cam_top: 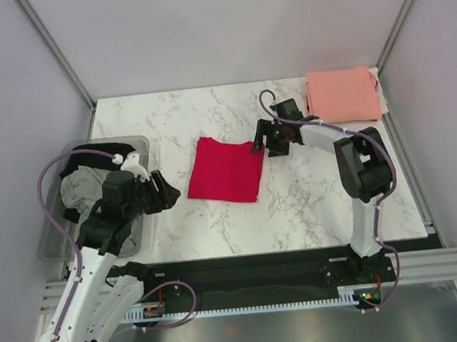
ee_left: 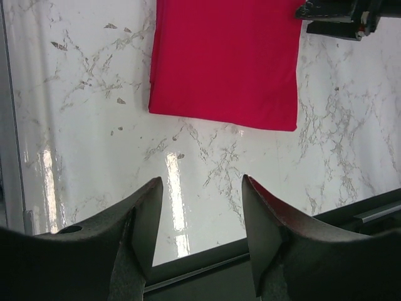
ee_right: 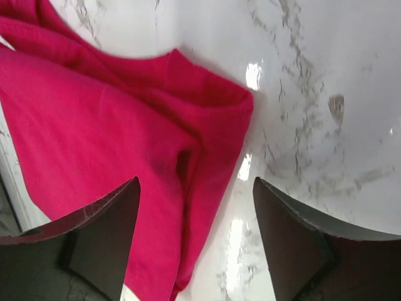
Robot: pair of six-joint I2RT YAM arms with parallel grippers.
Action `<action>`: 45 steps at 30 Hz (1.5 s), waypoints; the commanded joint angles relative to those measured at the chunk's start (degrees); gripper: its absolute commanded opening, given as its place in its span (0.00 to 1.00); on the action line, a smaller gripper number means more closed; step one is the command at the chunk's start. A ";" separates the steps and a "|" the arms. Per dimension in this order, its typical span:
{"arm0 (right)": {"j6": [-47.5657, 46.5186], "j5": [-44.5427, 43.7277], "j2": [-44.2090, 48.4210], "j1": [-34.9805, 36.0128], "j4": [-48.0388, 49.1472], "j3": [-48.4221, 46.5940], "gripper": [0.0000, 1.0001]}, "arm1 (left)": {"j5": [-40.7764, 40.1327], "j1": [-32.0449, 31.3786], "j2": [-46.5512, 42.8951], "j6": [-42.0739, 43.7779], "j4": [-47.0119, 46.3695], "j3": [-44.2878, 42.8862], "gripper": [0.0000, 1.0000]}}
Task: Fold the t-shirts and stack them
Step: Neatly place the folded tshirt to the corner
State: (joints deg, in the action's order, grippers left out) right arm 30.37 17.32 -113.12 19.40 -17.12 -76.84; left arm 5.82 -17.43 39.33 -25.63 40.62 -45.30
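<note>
The pink shirt (cam_top: 342, 94) lay folded at the far right corner. The red shirt (cam_top: 227, 169) lay folded mid-table, not yet stacked, with the right gripper (cam_top: 260, 145) at its far right corner, fingers wide and empty. The left gripper (cam_top: 165, 194), partly open and empty, hung beside the bin (cam_top: 52, 238). There, 2 remained unfolded: the grey shirt (cam_top: 76, 190) and the black shirt (cam_top: 91, 153).

The left arm (cam_top: 105, 226) hides parts of the grey t-shirt (cam_top: 78, 189) and black t-shirt (cam_top: 91, 153) in the bin (cam_top: 52, 242); the red t-shirt (ee_left: 225, 63) is cut off in the 2 wrist views.
</note>
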 commanded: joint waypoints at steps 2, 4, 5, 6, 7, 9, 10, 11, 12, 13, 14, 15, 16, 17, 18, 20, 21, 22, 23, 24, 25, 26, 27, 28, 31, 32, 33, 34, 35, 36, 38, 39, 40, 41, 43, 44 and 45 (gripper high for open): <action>-1.37 3.42 -5.52 -0.24 2.44 -5.07 0.70 | -1.08 0.12 -1.01 2.42 -2.74 0.47 0.60; -1.19 5.08 -7.63 -0.15 3.76 -4.90 0.59 | -0.90 0.20 -0.84 2.42 -2.83 0.56 0.61; -1.19 5.18 -8.25 -0.15 4.46 -4.64 0.55 | -0.82 0.12 -0.92 2.34 -2.92 0.56 0.61; -1.45 5.44 -9.04 -0.15 4.99 -4.29 0.51 | -0.73 0.12 -0.84 2.34 -2.92 0.56 0.61; -1.63 5.53 -9.48 -0.32 5.52 -4.02 0.47 | -0.47 0.12 -0.75 2.25 -2.92 0.56 0.61; -2.50 6.23 -10.19 -0.33 7.36 -3.06 0.37 | -0.29 0.20 -0.84 2.25 -2.92 0.65 0.61; -2.68 7.28 -10.54 -0.50 8.15 -2.79 0.31 | -0.11 0.12 -0.84 2.34 -3.00 0.56 0.61; -3.21 9.38 -10.89 -0.68 8.94 -2.88 0.19 | -0.11 0.12 -0.92 2.34 -3.00 0.65 0.61; -3.82 9.74 -11.15 -0.68 8.95 -3.05 0.11 | -0.20 0.12 -0.92 2.34 -3.00 0.65 0.61; -5.22 9.92 -10.98 -0.94 8.60 -3.23 0.04 | -0.63 0.20 -1.10 2.25 -2.92 0.65 0.60; -5.93 10.01 -10.72 -1.20 6.77 -3.93 0.00 | -0.99 0.12 -1.36 2.25 -2.92 0.56 0.60; -6.98 9.66 -9.50 -1.55 5.19 -4.37 0.00 | -1.60 0.12 -1.62 1.90 -2.48 0.30 0.61; -9.08 8.79 -8.53 -2.25 3.08 -5.16 0.00 | -4.13 0.12 -1.71 0.94 0.31 -0.31 0.61; -10.32 7.48 -7.30 -2.61 -0.59 -6.47 0.00 | -5.02 0.12 -2.15 -0.64 1.55 -1.97 0.62; -11.64 3.90 -4.77 -3.05 -2.54 -7.27 0.00 | -5.56 0.12 -3.55 -1.09 2.18 -2.42 0.63; -14.88 0.01 -2.82 -4.19 -8.50 -10.94 0.00 | -6.78 0.12 -6.10 -2.05 2.01 -1.12 0.68; -15.68 -1.83 -1.42 -4.63 -10.28 -12.36 0.00 | -7.75 0.12 -8.98 -2.58 1.31 -0.06 0.74; -16.21 -5.33 -0.88 -5.42 -11.60 -13.68 0.00 | -8.54 0.20 -10.31 -2.76 0.95 0.64 0.80; -16.92 -6.50 -0.35 -5.77 -13.27 -15.86 0.00 | -8.81 0.12 -11.55 -2.15 0.69 0.48 0.90; -17.36 -7.29 0.35 -6.12 -13.89 -16.93 0.00 | -11.16 0.12 -14.08 -2.15 0.77 0.56 0.91; -18.15 -8.87 0.44 -6.56 -14.60 -18.07 0.00 | -13.10 0.12 -15.06 -2.67 0.43 1.61 0.91; -19.98 -10.02 0.62 -6.48 -15.91 -20.43 0.00 | -14.86 0.20 -15.94 -3.02 0.60 1.88 0.91; -20.87 -11.59 0.79 -6.65 -16.62 -21.67 0.00 | -16.70 0.20 -16.39 -3.29 0.77 1.97 0.96; -21.57 -12.91 0.80 -6.65 -17.41 -22.99 0.00 | -16.64 0.20 -16.65 -3.46 0.78 1.97 1.00; -24.91 -19.32 1.67 -6.65 -19.43 -27.21 0.00 | -15.76 0.20 -16.13 -3.46 1.04 1.62 1.00; -25.70 -22.74 1.85 -6.65 -19.96 -29.05 0.00 | -15.67 0.20 -15.95 -3.46 1.13 1.53 1.00; -27.63 -23.99 2.55 -6.65 -20.05 -29.85 0.00 | -15.67 0.29 -15.95 -3.46 1.21 1.62 1.00; -28.60 -25.57 2.73 -6.65 -20.14 -31.60 0.00 | -15.67 0.38 -15.87 -3.55 1.13 1.53 1.00; -29.40 -28.45 2.90 -6.65 -20.40 -32.49 0.00 | -15.49 0.29 -15.52 -3.55 1.21 1.62 1.00; -29.93 -30.05 3.08 -6.57 -20.58 -33.45 0.00 | -15.32 0.29 -15.34 -3.47 1.13 1.53 1.00; -32.56 -31.99 3.08 -7.00 -21.45 -36.01 0.00 | -14.53 0.21 -14.20 -3.29 1.13 1.53 0.99; -33.00 -33.83 3.26 -7.18 -21.63 -36.71 0.00 | -14.27 0.20 -13.93 -3.20 1.04 1.44 0.98; -33.53 -33.93 3.43 -7.44 -21.63 -37.67 0.00 | -14.26 0.20 -13.67 -3.29 1.13 1.35 0.96; -33.97 -33.93 3.61 -7.53 -21.55 -38.03 0.00 | -14.18 0.20 -13.58 -3.11 1.13 1.35 0.96; -35.20 -34.54 4.22 -7.71 -21.02 -38.73 0.00 | -14.00 0.20 -13.49 -2.94 1.21 1.18 0.95; -36.07 -34.90 4.40 -7.80 -20.50 -39.00 0.00 | -14.00 0.03 -13.49 -2.94 1.21 1.26 0.93; -36.61 -34.99 4.57 -7.80 -20.32 -39.44 0.00 | -13.82 -0.06 -13.49 -3.02 1.30 1.27 0.93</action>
State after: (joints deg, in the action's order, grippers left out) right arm -2.37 -13.85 -112.71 11.92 -38.65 -112.60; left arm -7.90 -17.43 25.67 -27.83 41.98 -43.70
